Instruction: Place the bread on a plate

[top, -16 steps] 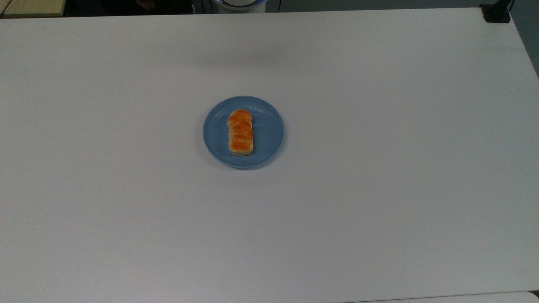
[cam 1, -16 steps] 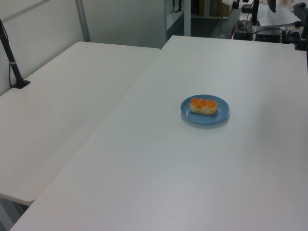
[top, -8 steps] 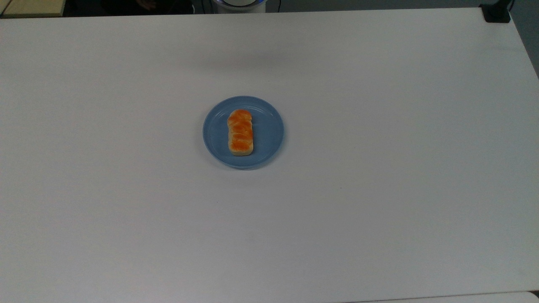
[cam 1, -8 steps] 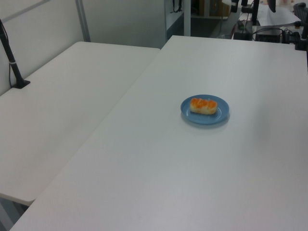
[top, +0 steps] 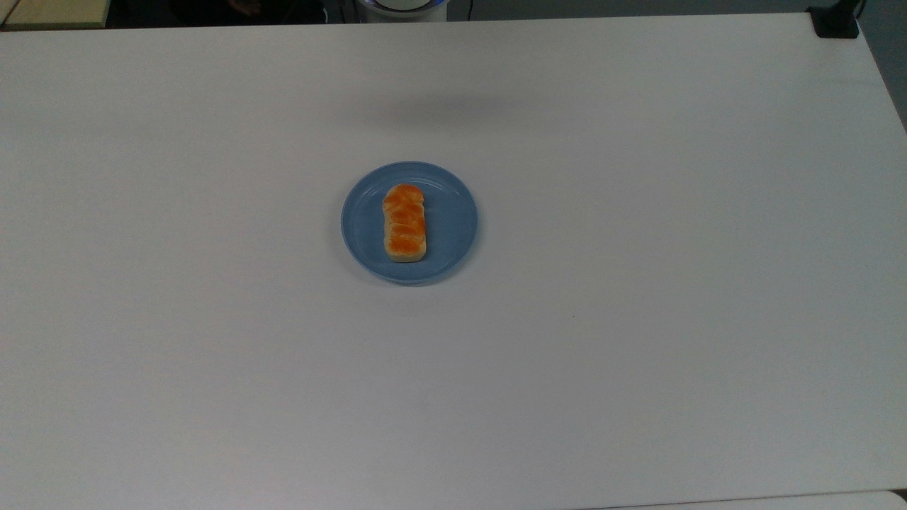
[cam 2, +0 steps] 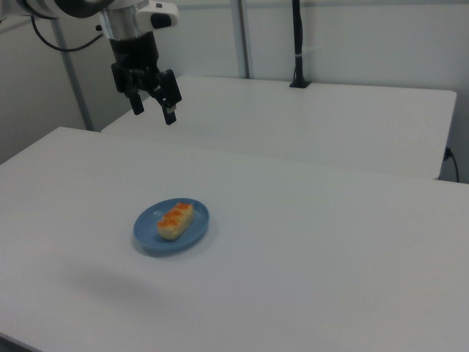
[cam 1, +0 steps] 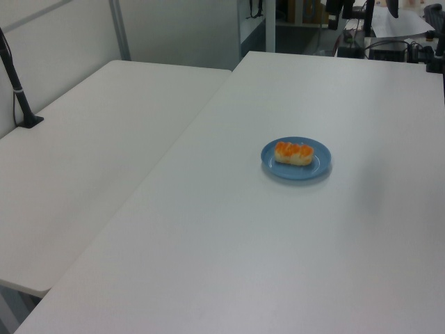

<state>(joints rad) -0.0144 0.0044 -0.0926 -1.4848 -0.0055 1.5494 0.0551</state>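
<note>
The bread, a small oblong loaf with an orange-brown top and pale sides, lies flat inside the round light-blue plate near the middle of the white table. In the right view my gripper hangs high above the table, up and to the right view's left of the plate, well clear of the bread. Its two dark fingers are spread apart, open, with nothing between them.
The white table spreads wide around the plate. A second white table adjoins it. A black post stands on that second table. A black clamp sits at the top view's upper right corner.
The bread and plate have not moved. In the top view the faint shadow on the table behind the plate has drifted slightly to the right.
</note>
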